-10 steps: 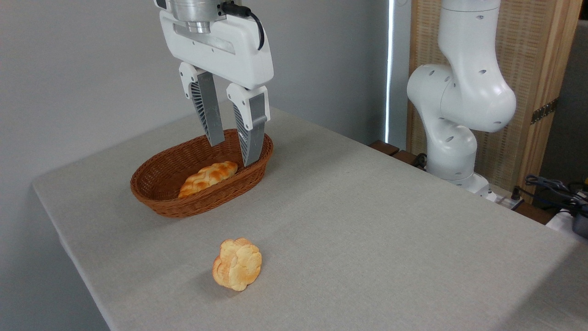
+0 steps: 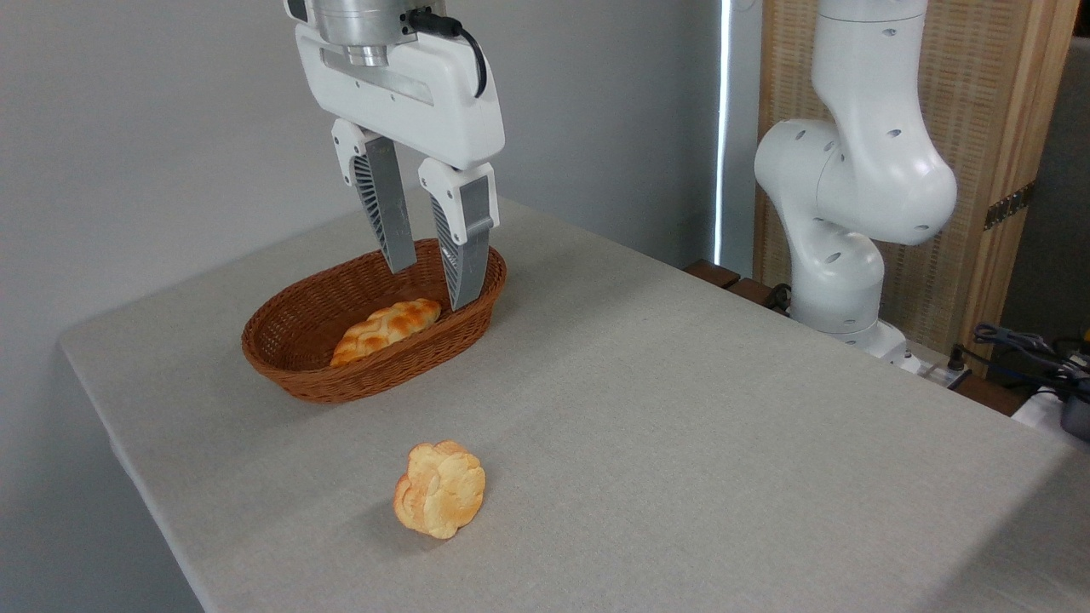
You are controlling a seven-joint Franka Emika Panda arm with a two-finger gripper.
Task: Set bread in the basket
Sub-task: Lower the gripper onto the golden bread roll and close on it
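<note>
Near the front edge of the grey table (image 2: 681, 409), at about six o'clock from the basket (image 2: 289, 358), the bread (image 2: 440, 489) lies alone on the cloth, a round lumpy bun with a pale cracked top, well apart from the wicker rim. Inside the basket rests a braided loaf (image 2: 385, 329), golden brown, lying lengthwise toward the near side. Above the basket's far end, at roughly one o'clock from the loaf, hangs the gripper (image 2: 430, 288), pointing down with its two fingers (image 2: 467, 251) spread fully apart and nothing between them. Its tips overlap the far rim as seen from this camera. At three o'clock stands the white arm base (image 2: 839, 255).
</note>
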